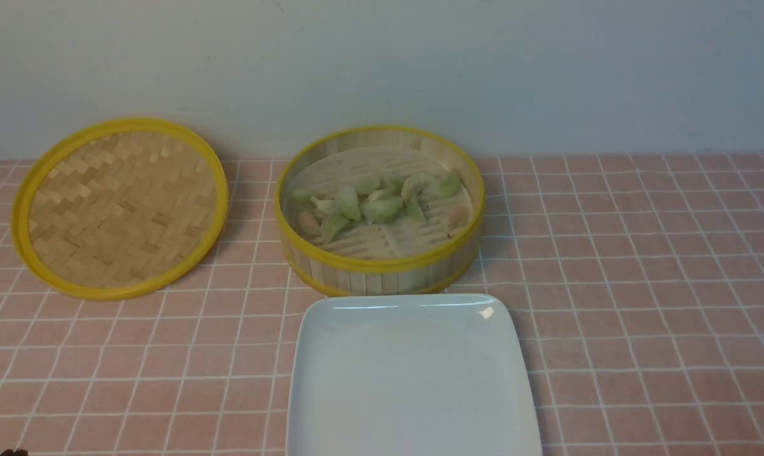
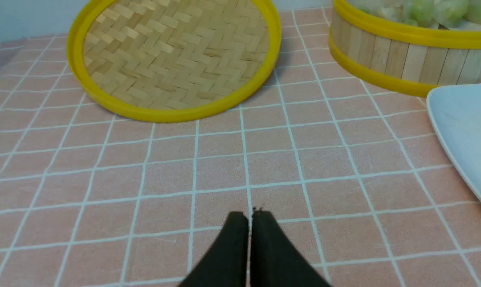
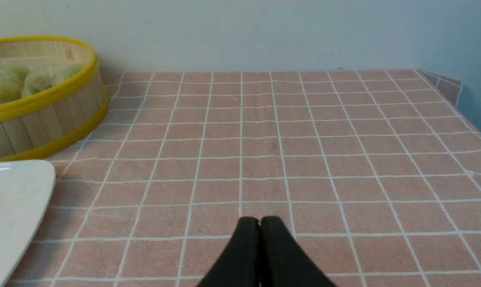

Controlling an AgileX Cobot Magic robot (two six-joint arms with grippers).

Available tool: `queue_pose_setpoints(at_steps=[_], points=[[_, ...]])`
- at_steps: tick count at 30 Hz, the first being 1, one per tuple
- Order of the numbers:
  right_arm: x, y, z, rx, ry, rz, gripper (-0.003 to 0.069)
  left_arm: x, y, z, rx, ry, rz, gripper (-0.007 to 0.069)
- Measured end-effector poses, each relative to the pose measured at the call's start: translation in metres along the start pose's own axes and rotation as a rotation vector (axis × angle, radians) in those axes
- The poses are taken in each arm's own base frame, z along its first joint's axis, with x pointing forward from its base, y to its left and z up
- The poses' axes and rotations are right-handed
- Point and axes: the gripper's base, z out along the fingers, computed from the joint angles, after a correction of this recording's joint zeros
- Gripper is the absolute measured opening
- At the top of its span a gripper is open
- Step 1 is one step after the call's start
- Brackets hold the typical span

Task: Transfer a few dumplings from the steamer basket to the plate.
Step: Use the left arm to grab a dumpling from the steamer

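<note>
Pink checked tabletop [image 1: 641,285], pale wall behind. Front view: the dumplings [image 1: 382,206] lie in the steamer basket [image 1: 382,263], the plate [image 1: 413,380] just in front, a lid [image 1: 121,206] to its left. Left wrist view: left gripper [image 2: 250,215] pinched together, holding nothing. Right wrist view: right gripper [image 3: 260,221] likewise.

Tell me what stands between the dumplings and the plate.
Only the near wall of the steamer, which the dumplings must be lifted over. The lid lies off to the left, and the plate sits bare just in front of the steamer.
</note>
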Motion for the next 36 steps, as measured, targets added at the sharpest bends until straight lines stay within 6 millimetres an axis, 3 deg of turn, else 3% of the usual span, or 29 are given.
queue_pose_setpoints(at_steps=[30, 36], points=[[0.0, 0.0, 0.0, 0.0, 0.0, 0.0, -0.001, -0.002, 0.001, 0.0, -0.007, -0.028, 0.021, -0.0006], [0.0, 0.0, 0.0, 0.0, 0.0, 0.0, -0.001, -0.025, 0.0, -0.003, 0.046, -0.274, -0.307, -0.0006]])
